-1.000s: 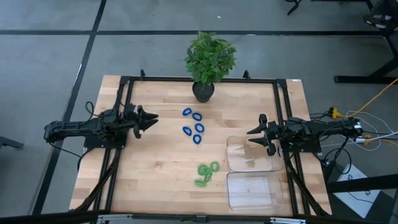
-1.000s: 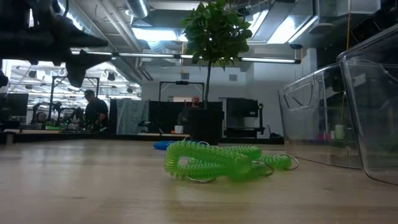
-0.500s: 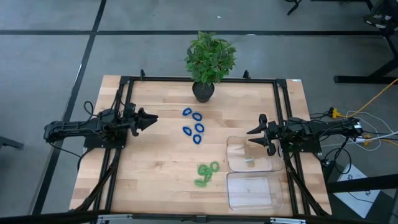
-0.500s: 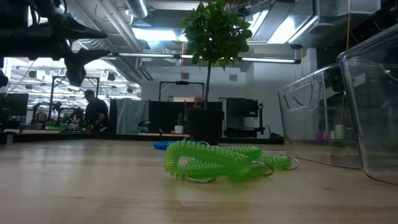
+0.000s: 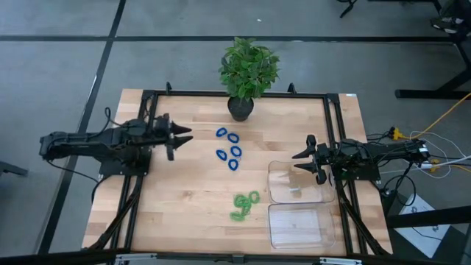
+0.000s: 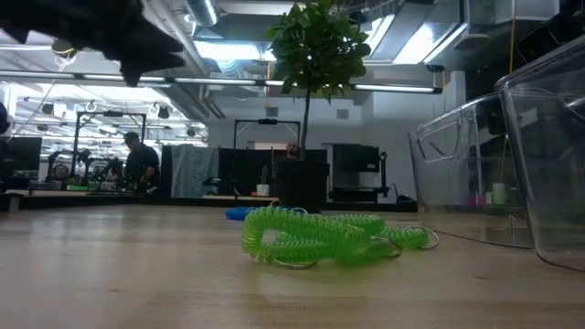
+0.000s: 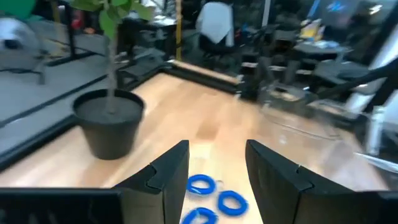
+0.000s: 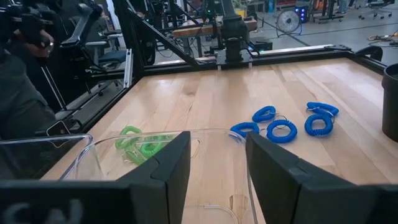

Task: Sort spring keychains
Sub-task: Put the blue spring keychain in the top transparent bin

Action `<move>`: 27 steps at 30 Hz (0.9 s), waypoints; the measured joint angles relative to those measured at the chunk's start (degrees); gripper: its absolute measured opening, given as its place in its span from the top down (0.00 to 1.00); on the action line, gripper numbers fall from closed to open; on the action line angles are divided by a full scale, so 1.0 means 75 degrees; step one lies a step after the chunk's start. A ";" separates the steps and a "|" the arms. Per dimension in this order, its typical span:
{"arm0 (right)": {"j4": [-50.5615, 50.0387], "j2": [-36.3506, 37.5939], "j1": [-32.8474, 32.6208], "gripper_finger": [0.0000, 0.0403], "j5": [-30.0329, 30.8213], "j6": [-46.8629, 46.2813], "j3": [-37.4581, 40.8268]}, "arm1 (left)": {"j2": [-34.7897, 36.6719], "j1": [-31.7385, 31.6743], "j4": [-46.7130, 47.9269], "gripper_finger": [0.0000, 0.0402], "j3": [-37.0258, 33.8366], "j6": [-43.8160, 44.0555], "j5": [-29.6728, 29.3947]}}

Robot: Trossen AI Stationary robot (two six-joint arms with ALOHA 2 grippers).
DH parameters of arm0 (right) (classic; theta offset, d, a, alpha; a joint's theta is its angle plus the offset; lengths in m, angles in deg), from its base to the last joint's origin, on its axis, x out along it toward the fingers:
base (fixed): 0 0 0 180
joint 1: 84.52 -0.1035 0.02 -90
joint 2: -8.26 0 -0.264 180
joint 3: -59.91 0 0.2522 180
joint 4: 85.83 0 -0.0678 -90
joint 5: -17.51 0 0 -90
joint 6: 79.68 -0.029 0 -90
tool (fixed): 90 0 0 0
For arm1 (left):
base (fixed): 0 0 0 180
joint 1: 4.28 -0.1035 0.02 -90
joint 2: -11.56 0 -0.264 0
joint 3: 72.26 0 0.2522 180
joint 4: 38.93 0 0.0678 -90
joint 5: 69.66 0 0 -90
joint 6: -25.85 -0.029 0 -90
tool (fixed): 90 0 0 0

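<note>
Several bright blue spring keychains (image 5: 229, 149) lie in a cluster on the table's far middle, also in the left wrist view (image 7: 216, 200) and right wrist view (image 8: 283, 126). Green spring keychains (image 5: 244, 204) lie in a heap nearer the front, close to the low camera (image 6: 315, 236). My left gripper (image 5: 187, 135) is open, raised above the table left of the blue cluster, pointing at it. My right gripper (image 5: 297, 162) is open, hovering over the far rim of the far clear tray (image 5: 294, 184).
A potted plant (image 5: 247, 73) stands at the far edge behind the blue keychains. Two clear trays sit at the right front, one far (image 5: 294, 184) and one near (image 5: 298, 227). Black frame rails (image 5: 143, 118) run along both sides. People show in the room beyond.
My left gripper has risen and moved toward the table's right, closer to the blue keychains, and has tipped. The right arm and the keychains have kept still.
</note>
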 joint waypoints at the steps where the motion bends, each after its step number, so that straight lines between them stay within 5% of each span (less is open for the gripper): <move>1: 0.0001 0.0000 0.0000 0.62 0.0000 0.0000 -0.0002 | -0.0245 0.0000 -0.0008 0.61 0.0153 -0.0003 -0.0085; 17: 0.0000 -0.0001 0.0000 0.62 0.0000 0.0000 0.0001 | -0.2972 0.0000 0.0000 0.61 0.1385 -0.0910 0.0503; 27: 0.0002 -0.0002 0.0000 0.62 0.0000 0.0000 0.0000 | -0.4707 0.0048 0.0026 0.61 0.1418 -0.0880 -0.0502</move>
